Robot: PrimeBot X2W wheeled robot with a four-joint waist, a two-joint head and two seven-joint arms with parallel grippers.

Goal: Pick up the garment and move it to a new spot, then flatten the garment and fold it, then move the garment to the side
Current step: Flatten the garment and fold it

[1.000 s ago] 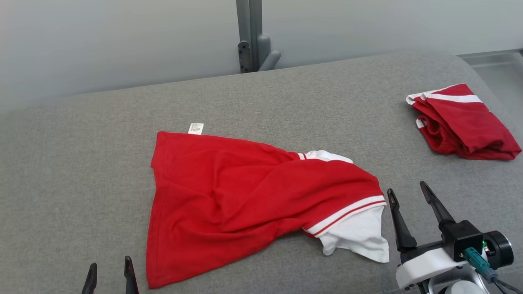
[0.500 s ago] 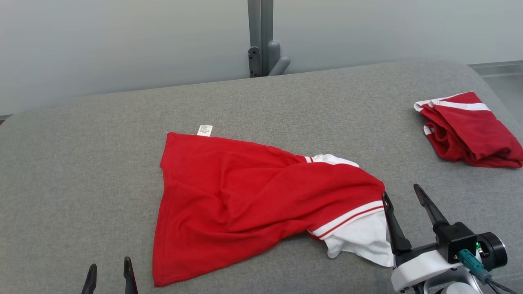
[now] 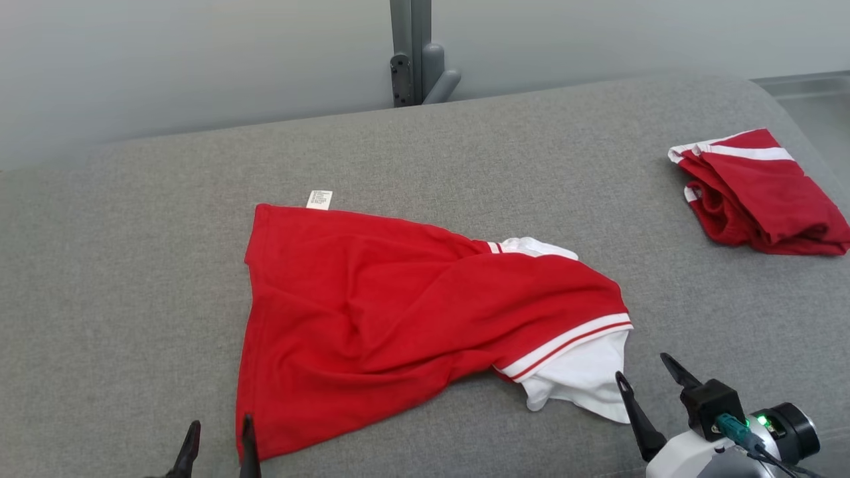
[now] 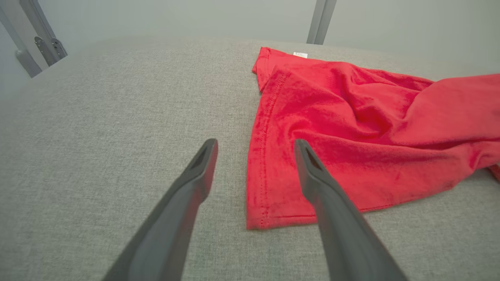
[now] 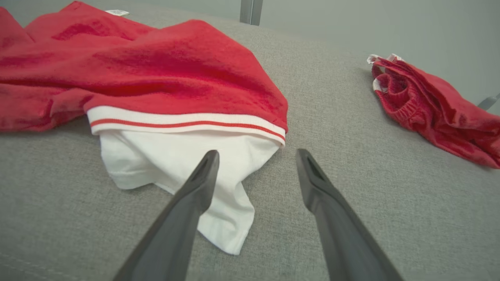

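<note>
Since left gripper (image 3: 220, 421) and right gripper (image 3: 642, 366) both stand wide open and empty, we advise pinching low on the edges. Left, fingers forward, brackets the red shirt's (image 3: 398, 312) hem corner (image 3: 259, 438) at seven o'clock. Right, angled toward eleven, points at its white flap (image 3: 584, 382) at five. Shirt lies crumpled on the grey padded table (image 3: 133, 265); folded red garment (image 3: 757, 192) rests at two.

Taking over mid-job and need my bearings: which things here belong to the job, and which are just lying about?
In play: spread red garment, left hand, right hand, both open.
Lying about: folded red garment, grey post.
</note>
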